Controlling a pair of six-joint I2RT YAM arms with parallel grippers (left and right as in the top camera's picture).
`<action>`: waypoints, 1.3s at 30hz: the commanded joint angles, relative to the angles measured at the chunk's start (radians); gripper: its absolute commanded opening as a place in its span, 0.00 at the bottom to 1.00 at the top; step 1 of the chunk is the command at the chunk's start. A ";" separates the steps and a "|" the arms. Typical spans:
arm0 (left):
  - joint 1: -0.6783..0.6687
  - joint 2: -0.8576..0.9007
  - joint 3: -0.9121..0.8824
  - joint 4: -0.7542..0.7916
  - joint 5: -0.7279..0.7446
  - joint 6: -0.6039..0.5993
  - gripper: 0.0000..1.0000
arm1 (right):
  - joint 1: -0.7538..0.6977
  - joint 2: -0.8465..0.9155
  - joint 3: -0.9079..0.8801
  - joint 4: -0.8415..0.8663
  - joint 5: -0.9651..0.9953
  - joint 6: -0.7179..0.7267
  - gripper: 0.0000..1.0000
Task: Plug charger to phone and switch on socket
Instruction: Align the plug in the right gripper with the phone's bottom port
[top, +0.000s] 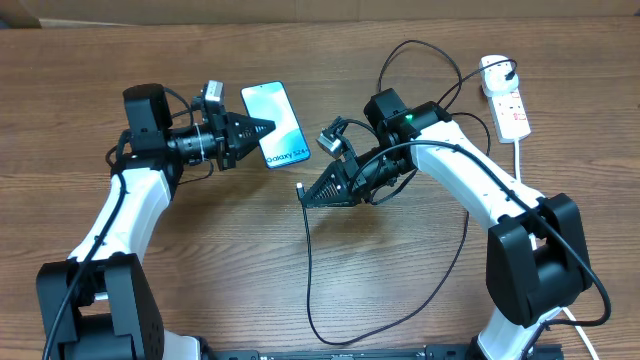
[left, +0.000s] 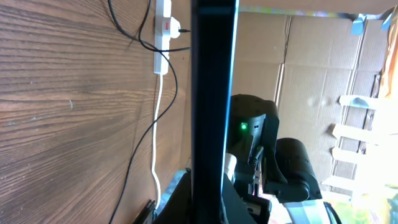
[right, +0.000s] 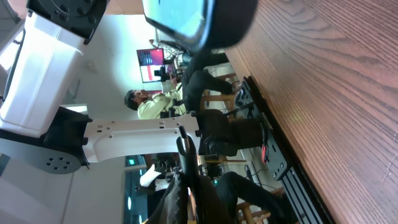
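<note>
Fingers of the left gripper (top: 266, 128) are clamped on the edge of the slim rectangular phone with the lit light-blue screen (top: 277, 125), holding it lifted off the brown wood-grain counter (top: 200, 260). In the left wrist view the phone (left: 214, 93) appears edge-on as a dark vertical bar with a thin blue glow down its right side, gripped at the bottom of the frame.

Pinched narrow, the fingers of the right gripper (top: 305, 197) grip the long thin black charger cable (top: 306, 270) just behind its small connector tip (top: 299, 187). The tip sits below the phone's lower end and a little apart from it, not touching. In the right wrist view the cable (right: 185, 155) rises from between the dark fingers (right: 180, 199), with the phone's rounded end (right: 199, 22) at the top of the frame, screen faintly blue.

From the right fingers the cable drops toward the near edge of the counter, loops along it, and climbs back up past the right arm (top: 470, 175). Its far end reaches the small white elongated power strip with red switch marks (top: 505, 100), which lies at the far right of the counter; a black plug (top: 511, 72) sits at the strip's upper end. A thick white cord (top: 522, 165) trails from the strip's lower end toward the right arm's base. The left wrist view shows the strip (left: 163, 34) lying flat with its white cord (left: 154, 137) running down the wood.
</note>
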 joint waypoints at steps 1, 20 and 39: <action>-0.009 -0.004 0.006 0.004 0.050 0.023 0.04 | -0.001 -0.027 -0.004 0.002 -0.032 -0.012 0.04; -0.041 -0.004 0.006 0.000 0.060 0.023 0.04 | -0.002 -0.027 -0.004 0.015 -0.058 -0.011 0.04; -0.041 -0.004 0.006 -0.001 0.091 0.023 0.04 | -0.002 -0.027 -0.004 0.124 -0.056 0.092 0.04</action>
